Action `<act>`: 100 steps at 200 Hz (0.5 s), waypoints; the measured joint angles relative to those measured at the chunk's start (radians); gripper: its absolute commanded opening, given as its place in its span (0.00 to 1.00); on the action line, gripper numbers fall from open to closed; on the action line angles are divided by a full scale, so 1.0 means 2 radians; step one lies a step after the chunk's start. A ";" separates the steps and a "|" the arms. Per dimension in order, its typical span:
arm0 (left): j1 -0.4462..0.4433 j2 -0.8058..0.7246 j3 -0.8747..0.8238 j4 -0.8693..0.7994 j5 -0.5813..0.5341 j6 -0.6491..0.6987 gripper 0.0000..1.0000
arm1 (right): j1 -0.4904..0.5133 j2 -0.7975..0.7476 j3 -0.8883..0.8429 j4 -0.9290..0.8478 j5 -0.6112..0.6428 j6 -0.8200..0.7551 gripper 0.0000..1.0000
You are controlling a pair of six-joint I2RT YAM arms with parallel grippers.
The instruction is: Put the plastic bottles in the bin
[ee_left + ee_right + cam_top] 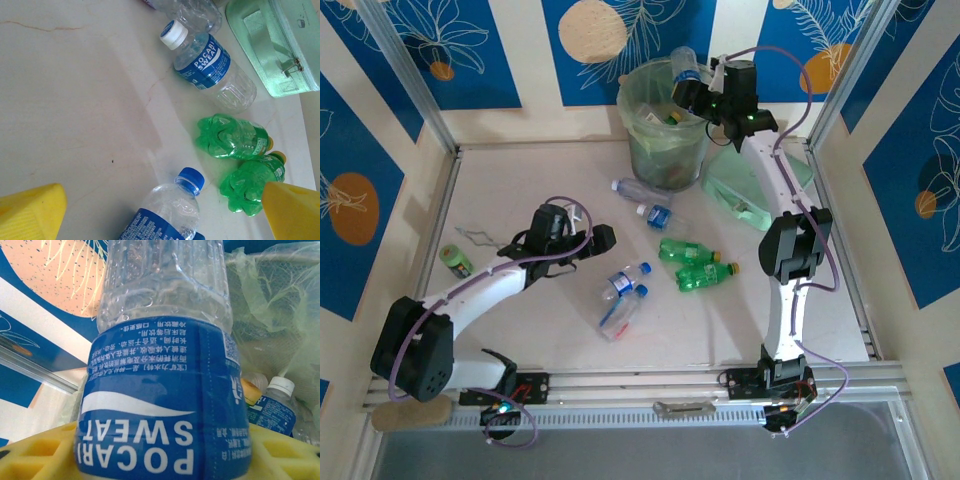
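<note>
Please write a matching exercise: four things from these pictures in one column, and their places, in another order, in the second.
Things
1. blue-labelled bottle held by the right gripper
2. green bottles
3. flat mint-green case
4. small green roll

Places
A. near the table's left edge
B. lying side by side, mid-table
C. over the bin
D. right of the bin

Pairs: 1-C, 2-B, 3-D, 4-A

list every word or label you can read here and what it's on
"POCARI SWEAT", upside down: blue label of the clear plastic bottle gripped by the right pincer.
"POCARI SWEAT": blue label of the white-capped clear plastic bottle.
Fine print on that first label, and the labels of the blue-capped clear plastic bottle and the two green plastic bottles: too small or blurred to read.
</note>
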 measured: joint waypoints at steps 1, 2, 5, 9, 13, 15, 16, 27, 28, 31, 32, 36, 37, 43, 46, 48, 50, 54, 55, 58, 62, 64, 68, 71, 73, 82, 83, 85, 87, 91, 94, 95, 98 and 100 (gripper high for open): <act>0.000 0.000 0.000 0.000 0.000 0.000 1.00 | 0.000 0.000 0.001 -0.001 0.000 0.001 0.71; 0.000 0.000 0.000 0.000 0.000 0.000 1.00 | 0.000 0.000 0.001 -0.001 0.000 0.001 0.72; 0.000 0.000 0.000 0.000 0.000 0.000 1.00 | 0.000 0.000 0.002 -0.002 0.000 -0.001 0.73; 0.000 0.000 0.000 0.000 0.000 0.000 1.00 | 0.000 0.000 0.004 -0.005 0.000 0.000 0.76; 0.000 0.000 0.000 0.000 0.000 0.000 1.00 | 0.000 0.000 0.006 -0.006 0.000 0.000 0.77; 0.000 0.000 0.000 0.000 0.000 0.000 1.00 | 0.000 0.000 0.007 -0.008 0.000 0.001 0.78; 0.000 0.000 0.000 0.000 0.000 0.000 1.00 | 0.000 0.000 0.007 -0.008 0.000 0.001 0.79; 0.000 0.001 0.000 0.000 0.000 0.000 1.00 | 0.000 0.000 0.014 -0.017 0.000 -0.001 0.83; 0.000 0.002 0.000 0.001 0.000 0.000 1.00 | 0.000 0.000 0.014 -0.017 0.000 0.000 0.83; 0.000 0.002 0.000 0.001 0.000 0.000 1.00 | 0.000 0.000 0.016 -0.019 0.000 -0.003 0.84; 0.000 0.002 0.000 0.001 0.000 0.000 1.00 | 0.000 0.000 0.017 -0.020 0.000 -0.003 0.84; 0.000 0.003 0.000 0.001 0.000 0.000 1.00 | 0.000 0.000 0.019 -0.023 0.000 -0.003 0.85; 0.000 0.003 0.000 0.001 0.000 0.000 1.00 | 0.000 0.000 0.020 -0.023 0.000 -0.003 0.85; 0.000 0.004 0.000 0.000 0.000 0.000 1.00 | 0.000 0.000 0.024 -0.027 0.000 -0.004 0.87; 0.000 0.004 0.000 0.000 0.000 0.000 1.00 | 0.000 0.000 0.026 -0.028 0.000 -0.006 0.88; 0.000 0.004 0.000 0.000 0.000 0.000 1.00 | 0.000 0.000 0.027 -0.029 0.000 -0.006 0.88; 0.000 0.004 0.000 0.001 0.000 0.000 1.00 | 0.000 0.000 0.029 -0.030 0.000 -0.007 0.88; 0.000 0.005 0.000 0.001 0.000 0.000 1.00 | 0.000 0.000 0.033 -0.032 0.000 -0.008 0.89; 0.000 0.005 0.000 0.001 0.000 0.000 1.00 | 0.001 0.000 0.033 -0.033 0.000 -0.008 0.89; 0.000 0.005 0.000 0.001 0.000 0.000 1.00 | 0.000 0.000 0.036 -0.035 0.000 -0.010 0.89; 0.000 0.005 0.000 0.001 0.000 0.000 1.00 | 0.001 0.000 0.040 -0.038 0.000 -0.010 0.89; 0.000 0.005 0.000 0.001 0.000 0.000 1.00 | 0.001 0.000 0.042 -0.040 0.001 -0.012 0.89; 0.000 0.005 0.000 0.001 0.000 0.000 1.00 | 0.001 0.000 0.046 -0.041 0.000 -0.014 0.89; 0.000 0.005 0.000 0.001 0.000 0.000 1.00 | 0.001 0.000 0.049 -0.043 0.000 -0.014 0.89; 0.000 0.005 0.000 0.001 0.000 0.000 1.00 | 0.001 0.000 0.051 -0.043 0.000 -0.015 0.89; 0.000 0.005 0.000 0.001 0.000 0.000 1.00 | 0.002 0.000 0.059 -0.047 0.000 -0.019 0.89; 0.000 0.005 0.000 0.001 0.000 0.000 1.00 | 0.002 0.000 0.060 -0.047 0.000 -0.019 0.89; 0.000 0.005 0.000 0.001 0.000 0.000 1.00 | 0.002 0.000 0.062 -0.048 0.000 -0.020 0.89; 0.000 0.005 0.000 0.001 0.000 0.000 1.00 | 0.002 0.000 0.063 -0.048 0.001 -0.021 0.89; -0.001 0.005 0.000 0.001 0.000 0.000 1.00 | 0.003 -0.001 0.064 -0.048 0.001 -0.023 0.89; 0.000 0.005 0.000 0.001 0.000 0.000 1.00 | 0.003 -0.001 0.065 -0.048 0.001 -0.024 0.89; -0.001 0.004 0.000 0.001 0.000 0.000 1.00 | 0.003 -0.002 0.065 -0.048 0.001 -0.025 0.89; -0.001 0.004 0.000 0.001 0.000 0.000 1.00 | 0.004 -0.002 0.065 -0.048 0.001 -0.027 0.89; -0.001 0.004 0.000 0.001 0.000 0.000 1.00 | 0.004 -0.003 0.065 -0.048 0.002 -0.027 0.89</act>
